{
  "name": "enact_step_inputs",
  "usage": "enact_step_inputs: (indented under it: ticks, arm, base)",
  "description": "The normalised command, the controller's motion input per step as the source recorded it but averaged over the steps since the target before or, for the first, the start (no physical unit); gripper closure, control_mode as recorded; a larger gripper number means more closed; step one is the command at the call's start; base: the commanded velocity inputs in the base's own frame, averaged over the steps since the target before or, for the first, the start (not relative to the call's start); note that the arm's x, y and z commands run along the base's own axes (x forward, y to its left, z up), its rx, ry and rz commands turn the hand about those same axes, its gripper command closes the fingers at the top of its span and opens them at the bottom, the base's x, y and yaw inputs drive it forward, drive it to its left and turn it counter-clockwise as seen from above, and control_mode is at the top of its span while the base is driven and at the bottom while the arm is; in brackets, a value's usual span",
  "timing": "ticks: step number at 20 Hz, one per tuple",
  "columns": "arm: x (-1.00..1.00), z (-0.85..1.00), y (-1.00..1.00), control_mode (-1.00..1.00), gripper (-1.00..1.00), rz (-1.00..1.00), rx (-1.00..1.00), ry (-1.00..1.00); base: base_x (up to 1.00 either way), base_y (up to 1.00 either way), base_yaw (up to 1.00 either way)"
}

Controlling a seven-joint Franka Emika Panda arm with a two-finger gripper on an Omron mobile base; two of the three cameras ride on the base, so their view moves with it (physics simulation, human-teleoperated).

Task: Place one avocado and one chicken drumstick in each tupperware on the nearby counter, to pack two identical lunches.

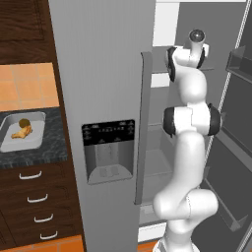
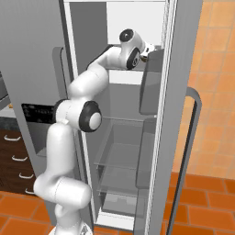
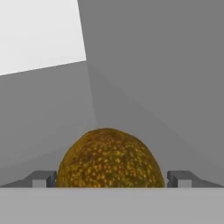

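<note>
An olive-brown avocado (image 3: pixel 109 153) rests on a grey shelf inside the fridge. My gripper (image 3: pixel 111 180) is open, with one fingertip (image 3: pixel 41 179) on each side of the avocado, close to its flanks. Far to the left, a pale tupperware (image 1: pixel 12 145) sits on the dark speckled counter (image 1: pixel 55 142). It holds another avocado (image 1: pixel 23 121) and a golden-tan chicken drumstick (image 1: pixel 21 132). In both base views my arm reaches up into the fridge's top section.
The fridge's left door with its dispenser panel (image 1: pixel 108 150) is closed. The right door (image 2: pixel 176 114) stands open with bins (image 2: pixel 149 82) on its inside. Glass shelves (image 2: pixel 119 153) lie below my arm. Dark drawers (image 1: pixel 34 199) sit under the counter.
</note>
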Motion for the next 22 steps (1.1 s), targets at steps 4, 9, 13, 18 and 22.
enact_step_inputs:
  ticks: [4, 9, 13, 18, 22]
  arm:
    - [0.26, -0.31, -0.10, -1.00, 1.00, 0.00, 0.00, 0.04]
    - [-0.31, -0.90, -0.01, -1.00, 1.00, 0.00, -0.05, -0.16]
    - [-0.48, -1.00, 0.01, -1.00, 1.00, 0.00, -0.16, -0.62]
    - [-0.89, 0.13, 0.11, -1.00, 1.00, -0.01, -0.06, -0.28]
    - [-1.00, 1.00, 0.41, -1.00, 1.00, 0.00, 0.00, 0.22]
  base:
    - [0.00, 0.00, 0.00]
    - [0.00, 0.00, 0.00]
    - [0.00, 0.00, 0.00]
    - [0.00, 0.00, 0.00]
    - [0.00, 0.00, 0.00]
